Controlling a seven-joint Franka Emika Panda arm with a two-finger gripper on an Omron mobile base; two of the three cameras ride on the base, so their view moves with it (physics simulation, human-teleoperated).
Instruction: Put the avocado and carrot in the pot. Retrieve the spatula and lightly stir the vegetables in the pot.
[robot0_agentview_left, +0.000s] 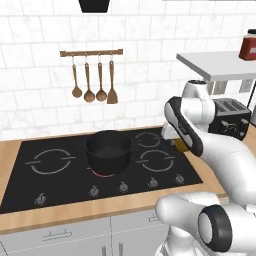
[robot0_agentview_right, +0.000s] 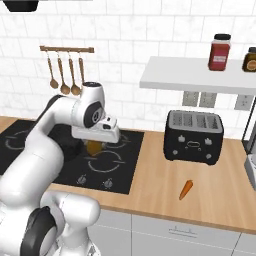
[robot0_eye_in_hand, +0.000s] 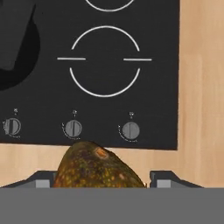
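Holding one avocado (robot0_eye_in_hand: 98, 168), with one carrot (robot0_agentview_right: 186, 189) on the counter.

The avocado (robot0_eye_in_hand: 97, 168), mottled brown-green with an orange spot, sits between the fingers of the claw (robot0_eye_in_hand: 98, 180), above the front right burner of the stove. The pot (robot0_agentview_left: 108, 151), squat, black and open-mouthed, stands upright on the hob's middle burner, its dark inside bare. The carrot (robot0_agentview_right: 186, 189), a slim orange piece, lies on the worktop in front of the toaster, well apart from the pot.
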